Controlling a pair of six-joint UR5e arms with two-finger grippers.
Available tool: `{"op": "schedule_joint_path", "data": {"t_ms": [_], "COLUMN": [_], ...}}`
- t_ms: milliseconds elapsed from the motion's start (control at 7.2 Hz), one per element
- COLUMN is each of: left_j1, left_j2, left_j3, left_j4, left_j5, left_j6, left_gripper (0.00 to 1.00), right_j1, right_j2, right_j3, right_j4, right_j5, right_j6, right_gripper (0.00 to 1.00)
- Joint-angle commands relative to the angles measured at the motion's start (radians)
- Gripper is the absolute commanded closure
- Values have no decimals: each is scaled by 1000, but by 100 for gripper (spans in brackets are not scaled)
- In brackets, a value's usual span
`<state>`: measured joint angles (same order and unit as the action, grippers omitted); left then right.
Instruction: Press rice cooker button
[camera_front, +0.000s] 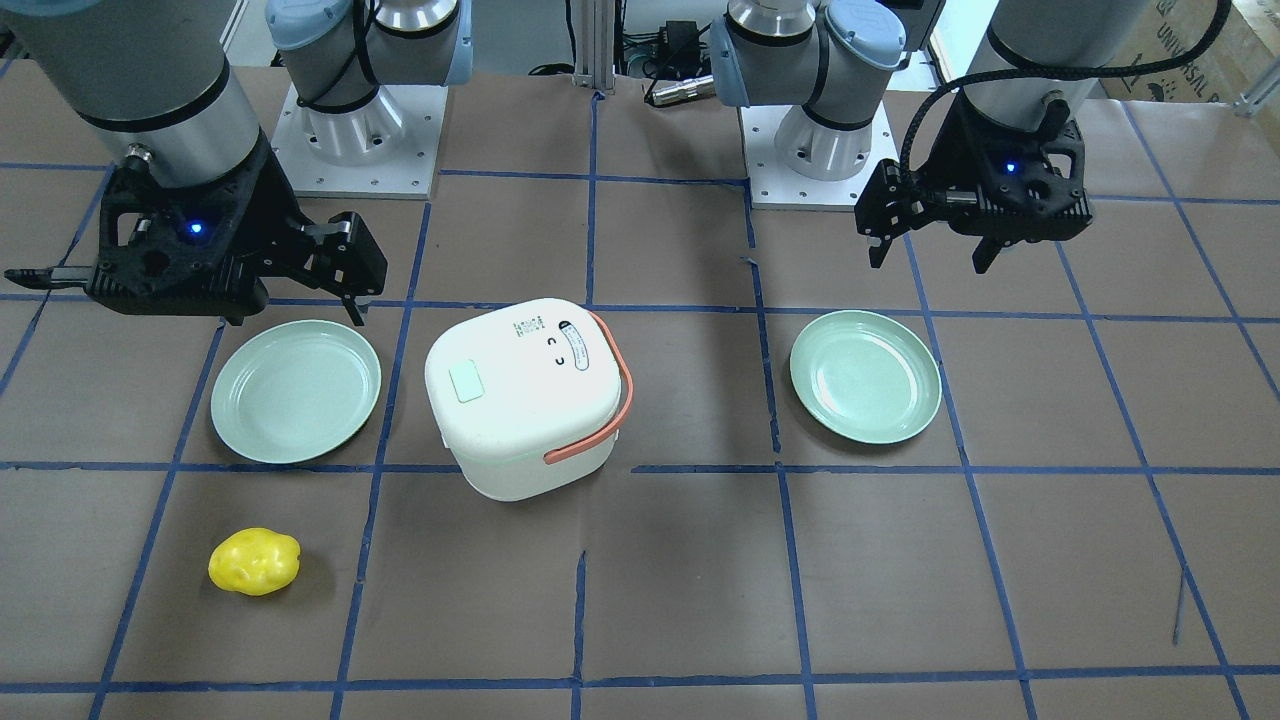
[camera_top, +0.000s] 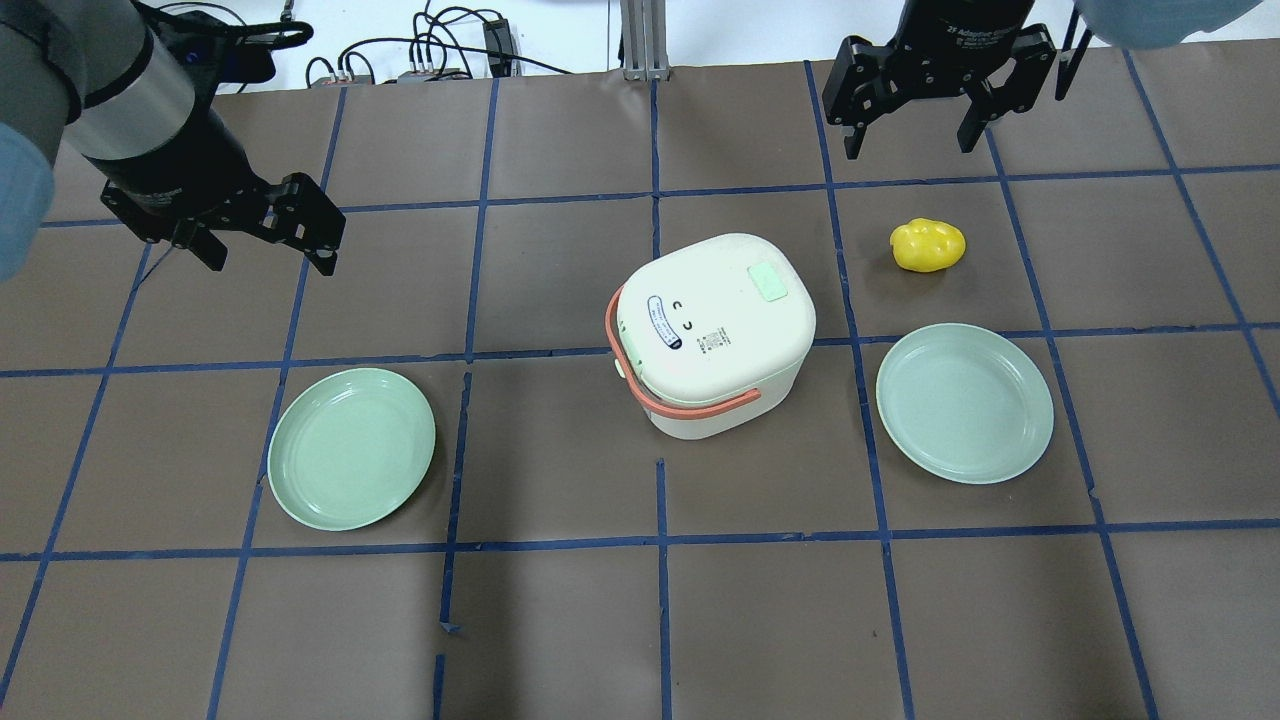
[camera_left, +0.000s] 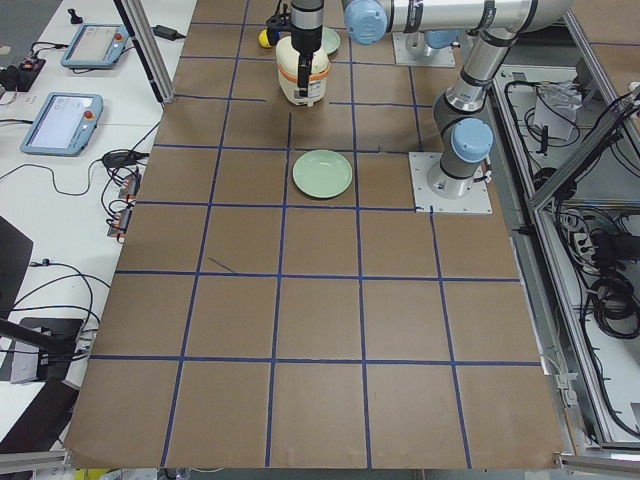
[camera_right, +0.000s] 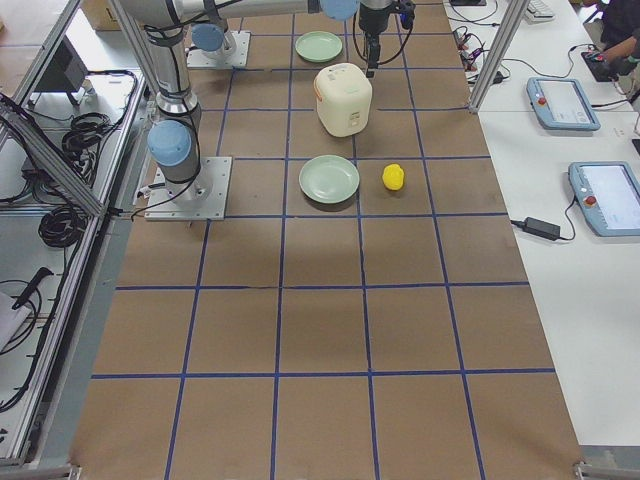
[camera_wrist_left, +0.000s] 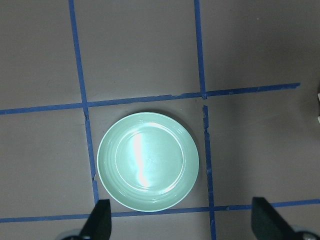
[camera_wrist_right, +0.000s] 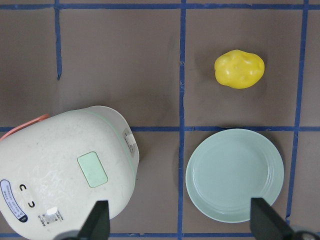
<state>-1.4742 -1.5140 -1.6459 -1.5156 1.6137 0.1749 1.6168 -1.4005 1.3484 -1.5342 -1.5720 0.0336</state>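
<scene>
- Overhead exterior: white plastic rice cooker with orange handle (camera_top: 715, 330) stands mid-way along the brown desk (camera_top: 560, 620); its lid label is too small to read.
- Black left gripper (camera_top: 270, 262) and black right gripper (camera_top: 910, 148), marked "2F Adaptive", hang with jaws apart.

You've got silver-grey arm tubes (camera_front: 150, 70), pale blue joint caps (camera_front: 860, 40), screw-dotted white base plates (camera_front: 770, 190). Left gripper (camera_front: 930, 260) and right gripper (camera_top: 910, 148): black, ribbed, each with a blue light (camera_front: 1010, 167). A corrugated black cable (camera_front: 1050, 75) runs just above the left gripper.

Bare desk (camera_top: 560, 620) rings the rice cooker (camera_top: 715, 330), which stands unobstructed from above; the left plate (camera_top: 350, 450), right plate (camera_top: 965, 400) and a yellow lump (camera_top: 928, 245) sit well apart from it.
</scene>
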Motion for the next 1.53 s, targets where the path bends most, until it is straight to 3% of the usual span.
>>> {"op": "schedule_joint_path", "data": {"t_ms": [0,833,1111,1389], "left_j1": [0,0,0,0], "left_j2": [0,0,0,0], "left_j3": [0,0,0,0], "left_j4": [0,0,0,0], "left_j5": [0,0,0,0], "left_j6": [0,0,0,0], "left_gripper": [0,0,0,0], "right_j1": [0,2,2,2], "right_j2": [0,-11,-20,-25], "right_j3": [0,2,-3,-6], "right_j4": [2,20,101,100], "right_j5": [1,-5,-11,1], "right_j6": [0,-24,-38,-5], "right_gripper": [0,0,0,0]}}
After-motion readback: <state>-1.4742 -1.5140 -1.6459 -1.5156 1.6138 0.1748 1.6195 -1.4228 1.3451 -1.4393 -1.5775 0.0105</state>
